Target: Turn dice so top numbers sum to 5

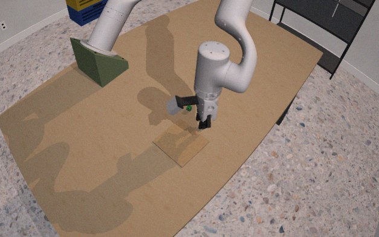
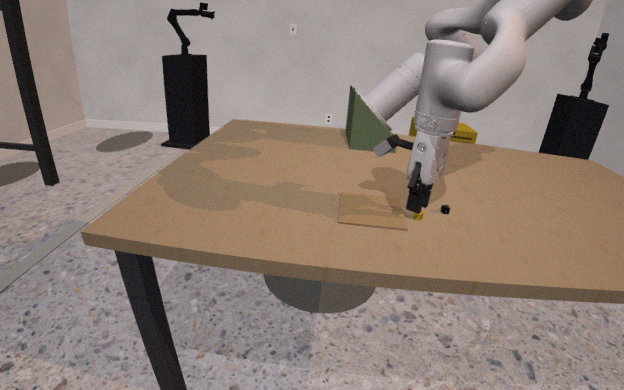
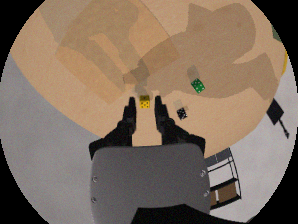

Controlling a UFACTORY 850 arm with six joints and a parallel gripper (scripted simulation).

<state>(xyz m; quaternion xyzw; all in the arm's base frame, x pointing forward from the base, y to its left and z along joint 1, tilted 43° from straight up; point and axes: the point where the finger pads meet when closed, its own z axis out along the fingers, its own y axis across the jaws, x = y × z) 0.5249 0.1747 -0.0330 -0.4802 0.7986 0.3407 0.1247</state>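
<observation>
The yellow die [image 2: 418, 215] [image 3: 144, 103] lies on the table just beside the mat. The thin wooden mat [image 1: 192, 149] [image 2: 368, 221] [image 3: 82, 57] lies flat and holds no dice. My gripper [image 1: 204, 127] [image 2: 417, 209] [image 3: 145, 103] is partly open, pointing down just above the yellow die. In the wrist view its fingertips stand on either side of that die, with a gap on each side. The green die [image 1: 189, 108] [image 3: 198, 86] and the black die [image 2: 445, 209] [image 3: 182, 113] lie on the table off the mat. Their top numbers are too small to read surely.
The arm's green base wedge [image 1: 101, 65] [image 2: 366, 127] stands on the table. The grey camera block [image 1: 174, 106] [image 2: 383, 147] sticks out from the gripper's side. The arm's shadows fall over the mat and the table. A black shelf [image 1: 316, 22] stands beyond the table.
</observation>
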